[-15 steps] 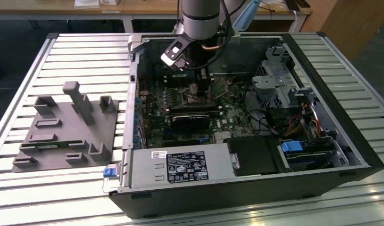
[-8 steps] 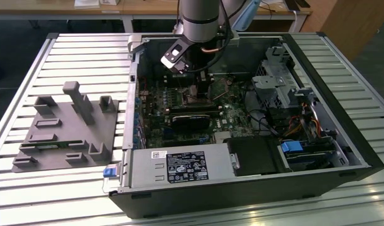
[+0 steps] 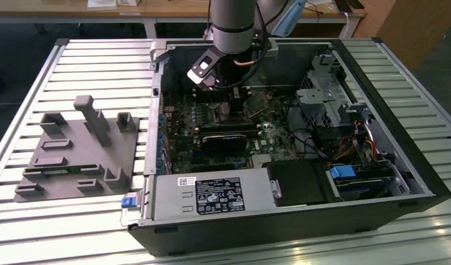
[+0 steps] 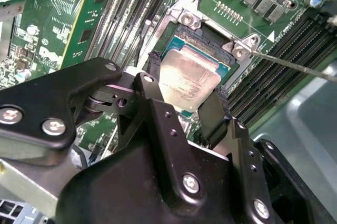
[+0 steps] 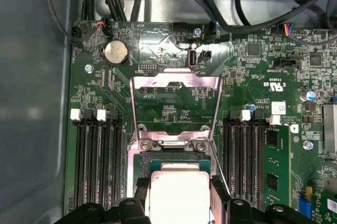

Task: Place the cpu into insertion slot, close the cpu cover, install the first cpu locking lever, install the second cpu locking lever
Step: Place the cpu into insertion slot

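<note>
Inside the open computer case, my gripper (image 3: 227, 107) reaches down to the green motherboard. Seen in both wrist views, its black fingers (image 4: 213, 113) press on two opposite edges of the cpu (image 4: 189, 82), a small square chip with a dull silvery top. The cpu (image 5: 176, 197) sits at the insertion slot (image 4: 210, 39), whose dark rim shows along its far side; I cannot tell whether it is fully seated. The cpu cover (image 5: 176, 82) stands flipped open beyond the slot. A thin wire locking lever (image 4: 295, 66) is raised beside the socket.
Long black memory slots (image 5: 97, 161) flank the socket on both sides. Cables (image 5: 231, 3) hang over the board's far edge. A drive cage (image 3: 321, 94) and power supply (image 3: 210, 196) fill the case. A grey fixture plate (image 3: 78, 154) lies on the slatted table at the exterior view's left.
</note>
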